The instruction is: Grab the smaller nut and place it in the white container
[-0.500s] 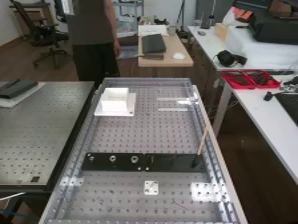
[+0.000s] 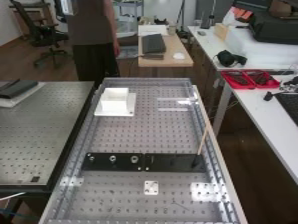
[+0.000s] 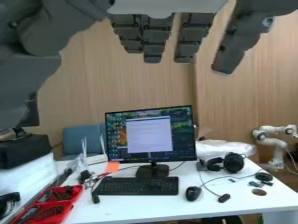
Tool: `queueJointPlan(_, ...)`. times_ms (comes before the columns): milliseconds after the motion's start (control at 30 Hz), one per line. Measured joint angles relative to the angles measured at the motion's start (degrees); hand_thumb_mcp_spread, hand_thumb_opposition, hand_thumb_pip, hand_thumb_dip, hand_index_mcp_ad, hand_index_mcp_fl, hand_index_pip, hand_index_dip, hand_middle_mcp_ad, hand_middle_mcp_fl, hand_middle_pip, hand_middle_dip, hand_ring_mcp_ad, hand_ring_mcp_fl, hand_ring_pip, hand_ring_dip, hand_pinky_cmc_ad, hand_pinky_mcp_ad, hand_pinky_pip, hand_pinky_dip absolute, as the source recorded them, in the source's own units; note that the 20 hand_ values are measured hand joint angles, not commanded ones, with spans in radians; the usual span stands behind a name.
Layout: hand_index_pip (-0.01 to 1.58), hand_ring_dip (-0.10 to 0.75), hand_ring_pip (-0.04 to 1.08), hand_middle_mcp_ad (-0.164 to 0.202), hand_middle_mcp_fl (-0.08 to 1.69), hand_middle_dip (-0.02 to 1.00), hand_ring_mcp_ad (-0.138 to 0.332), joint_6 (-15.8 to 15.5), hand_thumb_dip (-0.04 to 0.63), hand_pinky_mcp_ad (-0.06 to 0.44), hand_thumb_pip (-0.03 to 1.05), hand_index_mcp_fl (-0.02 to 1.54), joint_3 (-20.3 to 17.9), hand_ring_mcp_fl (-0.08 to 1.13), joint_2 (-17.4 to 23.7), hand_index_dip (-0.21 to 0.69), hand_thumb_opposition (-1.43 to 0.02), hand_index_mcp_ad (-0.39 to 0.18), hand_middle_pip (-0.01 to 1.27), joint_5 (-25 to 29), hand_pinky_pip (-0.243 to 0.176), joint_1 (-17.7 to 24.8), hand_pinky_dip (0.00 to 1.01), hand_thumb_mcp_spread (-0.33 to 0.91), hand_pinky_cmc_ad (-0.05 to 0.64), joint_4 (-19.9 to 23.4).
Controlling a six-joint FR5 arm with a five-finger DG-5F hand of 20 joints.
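The hand is hanging open, fingers straight and empty, seemingly well apart from the smaller nut, which is sitting at the left end of the black bar, near the perforated bench's left edge.

In the high view, open room runs over the perforated desk from the black bar, low in the frame, to the white container at upper left. On the bar, the larger nut stands between the smaller nut and the bearing, with narrow gaps. A thin stick rises aslant near the bar's right end, beside the raised right-hand rail.
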Motion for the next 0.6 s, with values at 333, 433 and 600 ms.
queueJointPlan(333, 0.07, 0.012, 0.15, -0.005, -0.01, 0.16, 0.106, 0.01, 0.033, 0.279, 0.28, 0.01, -0.02, 0.0, -0.05, -0.028, -0.68, -0.003, 0.13, -0.15, -0.075, -0.11, 0.48, 0.29, 0.363, -0.15)
queueJointPlan(433, 0.07, 0.012, 0.15, -0.002, -0.01, 0.16, 0.113, 0.03, 0.033, 0.293, 0.28, 0.01, -0.04, 0.0, -0.01, -0.028, -0.68, -0.003, 0.13, -0.1, -0.079, -0.06, 0.49, 0.29, 0.367, -0.16)
queueJointPlan(600, 0.07, 0.012, 0.15, -0.002, -0.01, 0.17, 0.126, 0.08, 0.031, 0.291, 0.28, 0.01, -0.14, 0.0, 0.06, -0.026, -0.7, -0.005, 0.14, 0.06, -0.091, 0.04, 0.49, 0.29, 0.379, -0.26)
